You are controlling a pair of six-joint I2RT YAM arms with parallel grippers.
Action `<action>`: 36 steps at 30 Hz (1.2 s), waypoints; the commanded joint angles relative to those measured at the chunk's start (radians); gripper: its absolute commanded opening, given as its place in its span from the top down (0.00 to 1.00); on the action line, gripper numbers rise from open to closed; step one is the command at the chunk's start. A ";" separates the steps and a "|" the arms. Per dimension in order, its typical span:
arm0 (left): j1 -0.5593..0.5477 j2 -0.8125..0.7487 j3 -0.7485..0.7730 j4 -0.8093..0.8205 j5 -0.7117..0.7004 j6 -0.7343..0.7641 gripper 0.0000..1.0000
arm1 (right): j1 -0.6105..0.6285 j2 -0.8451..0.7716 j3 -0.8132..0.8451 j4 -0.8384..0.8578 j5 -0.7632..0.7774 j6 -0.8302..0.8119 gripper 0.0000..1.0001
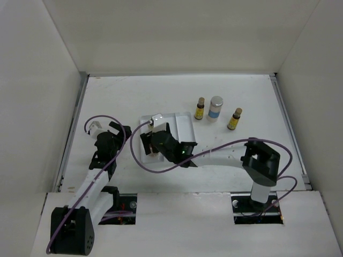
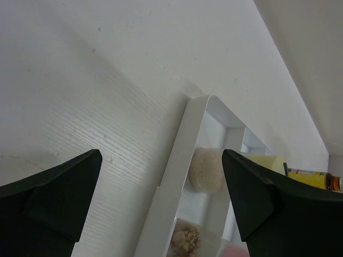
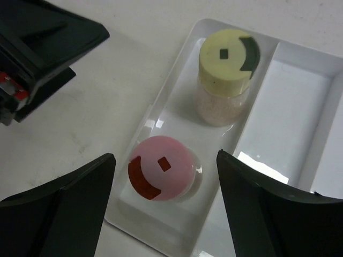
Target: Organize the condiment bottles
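Observation:
Two squat cream bottles stand in the left slot of the white tray (image 3: 289, 101): the pink-topped one (image 3: 162, 167) near, the yellow-topped one (image 3: 228, 59) behind it. My right gripper (image 3: 164, 160) is open and hovers straight above the pink top, a finger to each side, not touching. In the top view it (image 1: 151, 140) hides both bottles. My left gripper (image 1: 120, 130) is open and empty beside the tray's left rim (image 2: 182, 150). Two slim amber bottles (image 1: 200, 108) (image 1: 235, 119) and the silver-capped jar (image 1: 216, 107) stand on the table right of the tray.
The tray's middle and right slots (image 1: 182, 126) hold nothing. White walls enclose the table on three sides. The left gripper's fingers (image 3: 43, 43) sit close to the tray's left edge in the right wrist view.

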 commanded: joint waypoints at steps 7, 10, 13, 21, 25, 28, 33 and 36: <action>-0.007 0.003 -0.003 0.049 -0.008 -0.005 0.00 | -0.322 -0.365 -0.166 0.074 -0.045 0.015 0.22; -0.007 0.015 0.009 0.044 0.003 0.002 0.00 | -0.452 -0.350 -0.138 0.030 -0.042 0.001 0.28; -0.008 0.010 0.000 0.053 -0.004 -0.002 0.00 | -0.528 -0.302 -0.076 0.005 -0.037 -0.046 0.34; -0.002 0.024 0.000 0.059 0.000 0.000 0.00 | -0.597 -0.166 0.084 -0.075 -0.077 -0.102 0.39; -0.002 0.030 -0.001 0.064 -0.003 0.002 0.00 | -0.601 -0.140 0.089 -0.082 -0.042 -0.106 0.40; -0.001 0.040 0.002 0.070 0.003 0.000 0.00 | -0.601 -0.123 0.080 -0.082 -0.011 -0.109 0.40; -0.007 0.044 0.000 0.079 -0.003 -0.002 0.00 | -0.603 -0.089 0.076 -0.084 0.006 -0.106 0.41; -0.002 0.047 0.006 0.072 0.003 0.002 0.00 | -0.603 -0.069 0.080 -0.084 0.013 -0.105 0.43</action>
